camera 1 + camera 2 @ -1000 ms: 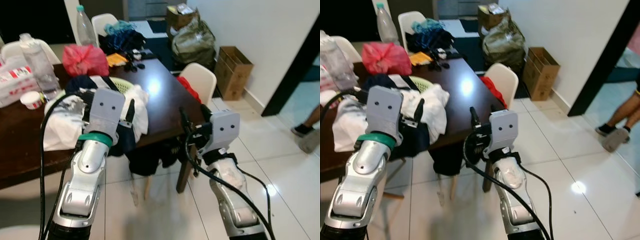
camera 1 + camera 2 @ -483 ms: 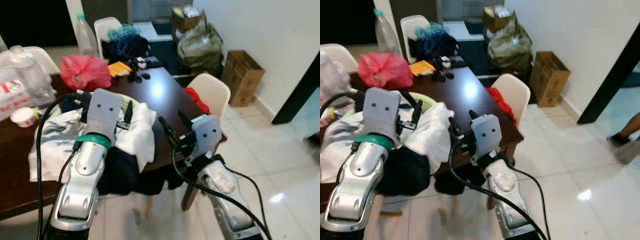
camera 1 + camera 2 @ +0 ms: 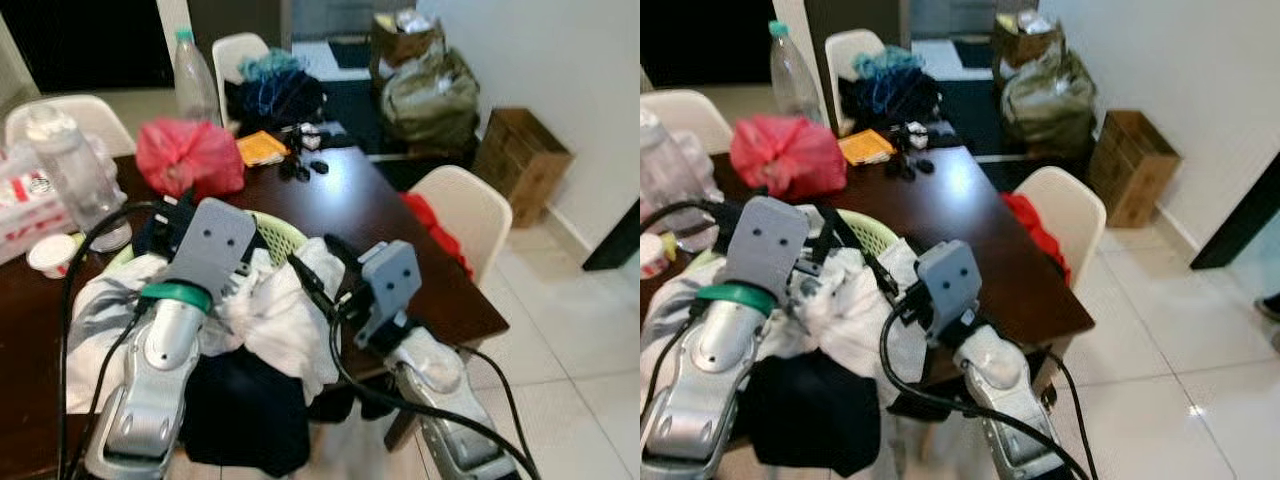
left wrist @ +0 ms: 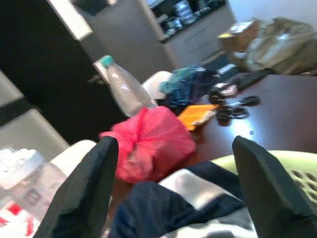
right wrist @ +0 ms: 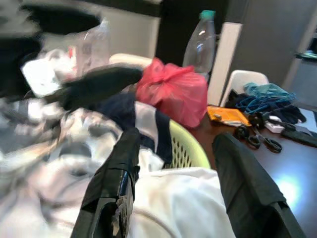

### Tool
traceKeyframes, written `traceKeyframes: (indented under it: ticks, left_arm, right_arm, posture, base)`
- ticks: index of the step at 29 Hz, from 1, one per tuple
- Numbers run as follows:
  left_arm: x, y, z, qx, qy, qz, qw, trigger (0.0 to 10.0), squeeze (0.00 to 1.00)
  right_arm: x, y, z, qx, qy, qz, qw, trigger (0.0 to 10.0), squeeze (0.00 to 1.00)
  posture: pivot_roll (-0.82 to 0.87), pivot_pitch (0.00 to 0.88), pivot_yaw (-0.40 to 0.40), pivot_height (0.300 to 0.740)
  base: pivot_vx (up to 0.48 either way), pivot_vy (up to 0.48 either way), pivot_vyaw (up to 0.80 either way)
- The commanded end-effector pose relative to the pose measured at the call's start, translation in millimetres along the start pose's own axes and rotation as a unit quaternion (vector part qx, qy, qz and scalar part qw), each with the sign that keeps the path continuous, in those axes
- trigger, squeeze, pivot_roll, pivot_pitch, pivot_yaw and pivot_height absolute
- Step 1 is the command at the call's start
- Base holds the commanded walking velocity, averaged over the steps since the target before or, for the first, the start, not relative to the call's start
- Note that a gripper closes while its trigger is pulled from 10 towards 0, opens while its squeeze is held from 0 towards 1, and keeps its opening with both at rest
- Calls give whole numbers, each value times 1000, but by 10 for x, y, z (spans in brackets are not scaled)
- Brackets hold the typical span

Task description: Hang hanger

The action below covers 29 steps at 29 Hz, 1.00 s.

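A pile of clothes sits on the near end of the dark table: white garments and a navy one that hangs over the edge. A yellow-green laundry basket lies under the pile. My left gripper hovers over the basket's left part, fingers wide open and holding nothing. Just to its right my right gripper is over the white cloth, also open and empty, with the basket rim beyond its fingertips.
Farther back on the table are a red plastic bag, a clear bottle, an orange packet and scissors. A white chair with a red cloth stands at the table's right. A cardboard box and bags line the wall.
The camera has closed in on the table. My right gripper has moved sideways from the table edge to over the white clothes, next to the left gripper. A person's leg has left the view.
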<state>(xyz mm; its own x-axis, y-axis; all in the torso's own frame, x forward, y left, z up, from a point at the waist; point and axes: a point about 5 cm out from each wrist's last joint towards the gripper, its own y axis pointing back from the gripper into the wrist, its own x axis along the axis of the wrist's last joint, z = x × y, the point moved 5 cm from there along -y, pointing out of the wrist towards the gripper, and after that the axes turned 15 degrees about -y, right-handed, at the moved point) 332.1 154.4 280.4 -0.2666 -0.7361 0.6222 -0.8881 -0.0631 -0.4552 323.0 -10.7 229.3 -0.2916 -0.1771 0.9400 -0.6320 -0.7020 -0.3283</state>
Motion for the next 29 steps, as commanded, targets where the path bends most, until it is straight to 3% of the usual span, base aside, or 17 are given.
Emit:
traceKeyframes:
  ticks: [1,4,7,9,10,14,17,19,24,29]
  left_arm:
    - [-14,39,-136,49,-16,-12,999,10000,0]
    - [-26,42,-176,62,-19,-18,998,10000,0]
    - [-130,79,-327,107,-25,-51,993,10000,0]
    - [-130,79,-327,107,-25,-51,993,10000,0]
    - [-160,114,-400,128,-30,-62,989,10000,0]
    - [-128,124,-389,127,-26,-55,990,10000,0]
    - [12,113,-348,120,-12,-22,992,10000,0]
    - [188,108,-353,125,-9,19,992,10000,0]
    - [275,136,-347,124,-14,39,991,10000,0]
    - [255,153,-324,119,-16,35,992,10000,0]
  right_arm:
    - [-51,-113,-191,57,30,-16,998,10000,0]
    - [-58,-157,-231,75,41,-22,996,10000,0]
    - [-89,-257,-308,118,44,-42,991,10000,0]
    - [-89,-257,-308,118,44,-42,991,10000,0]
    - [-113,-276,-409,162,14,-55,985,10000,0]
    - [-155,-279,-490,192,10,-69,979,10000,0]
    - [-284,-321,-547,204,33,-95,974,10000,0]
    - [-445,-453,-483,165,54,-130,976,10000,0]
    - [-546,-621,-273,88,60,-160,981,10000,0]
    - [-616,-596,-233,103,82,-185,974,10000,0]
  posture:
    - [-58,98,60,740]
    - [-55,99,57,740]
    - [-49,100,49,740]
    - [-49,100,49,740]
    - [-38,103,37,740]
    - [-34,103,32,740]
    - [-30,103,28,740]
    - [-19,103,21,740]
    - [-13,104,17,740]
    - [-9,104,11,740]
  base:
    - [0,0,0]
    - [0,0,0]
    - [0,0,0]
    - [0,0,0]
    - [0,0,0]
    - [0,0,0]
    - [0,0,0]
    - [0,0,0]
    - [0,0,0]
    - [0,0,0]
